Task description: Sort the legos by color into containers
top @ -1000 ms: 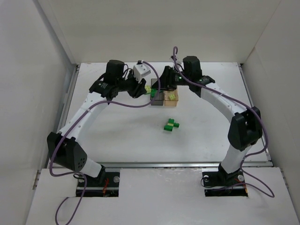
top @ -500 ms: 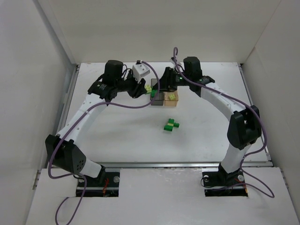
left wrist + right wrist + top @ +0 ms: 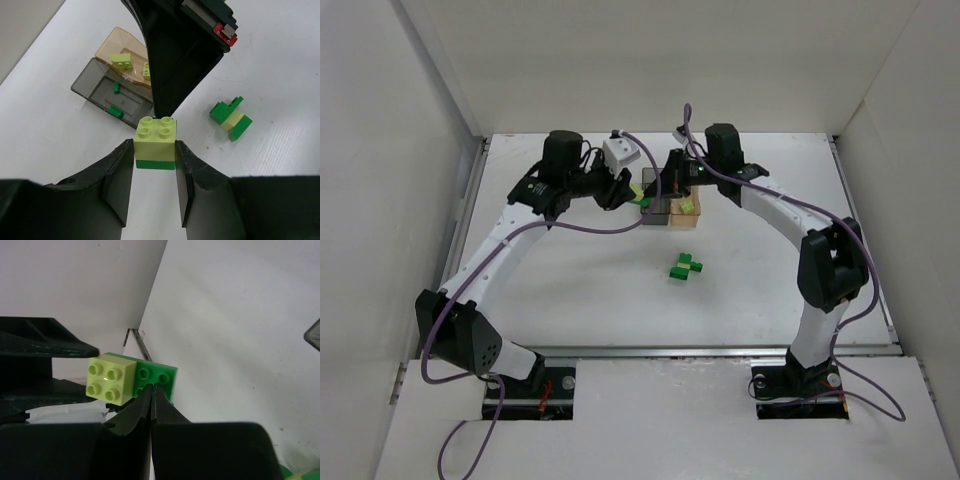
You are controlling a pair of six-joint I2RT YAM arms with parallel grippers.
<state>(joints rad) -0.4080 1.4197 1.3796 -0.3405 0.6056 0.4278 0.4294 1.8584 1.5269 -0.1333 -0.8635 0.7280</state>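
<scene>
My left gripper (image 3: 154,156) is shut on a stacked pair of legos (image 3: 155,142): a pale yellow-green brick on a dark green plate, held in the air left of the containers. My right gripper (image 3: 151,389) is shut with nothing between its jaws; its tips rest at the green plate (image 3: 159,376) beside the pale brick (image 3: 111,378). The smoky grey container (image 3: 100,80) holds two dark green pieces. The tan container (image 3: 119,40) holds two pale bricks. A cluster of green and pale legos (image 3: 686,267) lies on the table.
Both arms meet at the back of the white table (image 3: 580,290), above and left of the joined containers (image 3: 670,208). White walls (image 3: 380,200) enclose the table on three sides. The loose cluster (image 3: 230,118) lies in front of the containers.
My right gripper's jaws have gone from part open to shut, and that arm has shifted slightly left toward the held bricks. The left arm has hardly moved.
</scene>
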